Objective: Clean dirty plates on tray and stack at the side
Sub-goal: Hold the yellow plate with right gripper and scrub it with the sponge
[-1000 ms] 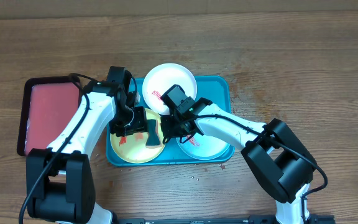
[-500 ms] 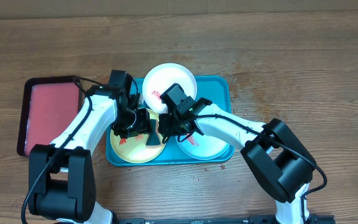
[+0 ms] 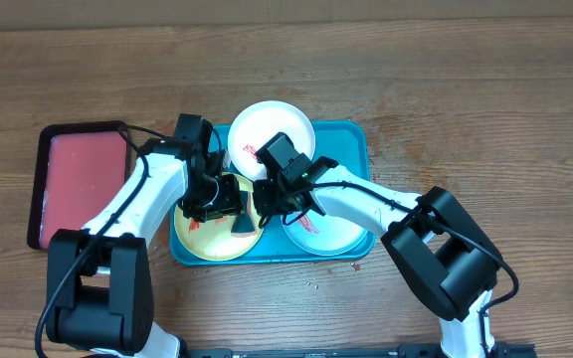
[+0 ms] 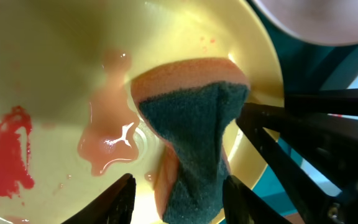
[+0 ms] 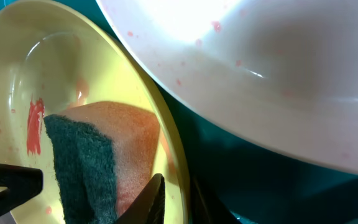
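Your left gripper (image 4: 178, 202) is part open over the sponge (image 4: 191, 124), which rests on the yellow-green plate (image 4: 48, 68) at the near-left corner of the tray (image 3: 354, 139). Your right gripper (image 5: 174, 202) seems to pinch that plate's rim, though its fingers barely show. Scrub hard and the rim could slip free, knocking the plate into the white plate (image 5: 260, 74) just beside it and slopping the pink liquid (image 4: 107, 146).

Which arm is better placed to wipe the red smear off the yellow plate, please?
Left: the left fingers are open around the sponge on the yellow plate, beside the red smear. The right fingers pinch that plate's rim, steadying it.
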